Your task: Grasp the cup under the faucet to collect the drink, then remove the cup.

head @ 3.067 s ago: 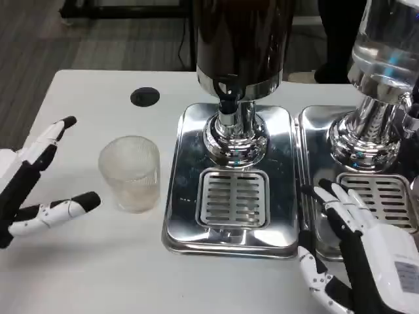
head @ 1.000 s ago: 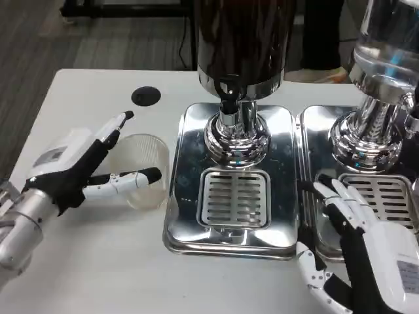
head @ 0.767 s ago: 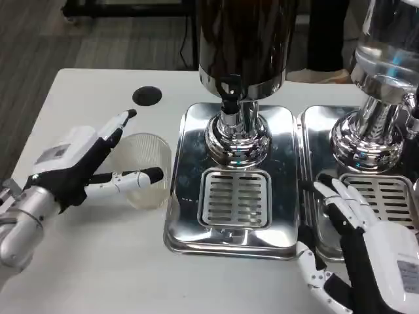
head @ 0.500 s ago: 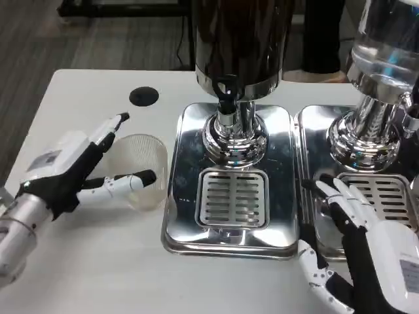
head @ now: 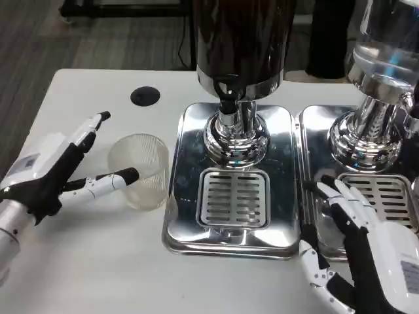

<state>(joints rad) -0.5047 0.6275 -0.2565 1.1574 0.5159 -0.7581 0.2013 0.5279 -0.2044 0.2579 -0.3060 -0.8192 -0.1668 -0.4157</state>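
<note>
- Overall, white table (head: 98,261) carries two chrome drip trays side by side; a round black grommet (head: 145,97) sits in the tabletop far left of them.
- Dark drink dispenser (head: 239,39) stands on the left tray (head: 190,229); its black faucet (head: 227,104) hangs above a slotted grate (head: 234,198).
- Clear dispenser (head: 386,46) stands on the right tray (head: 314,170), chrome pedestal under it.
- Left hand (head: 49,173): fingers spread, holding nothing. One finger points up beside the cup's far-left side, another reaches toward its near-left wall; contact cannot be judged.
- Right hand (head: 366,245): fingers apart, nothing in it, lying over the near edge of the right tray.
- Cup (head: 139,170): clear ribbed plastic tumbler, upright, looks empty, walls faintly cloudy. It stands on the bare table just left of the left tray, not under the faucet.
</note>
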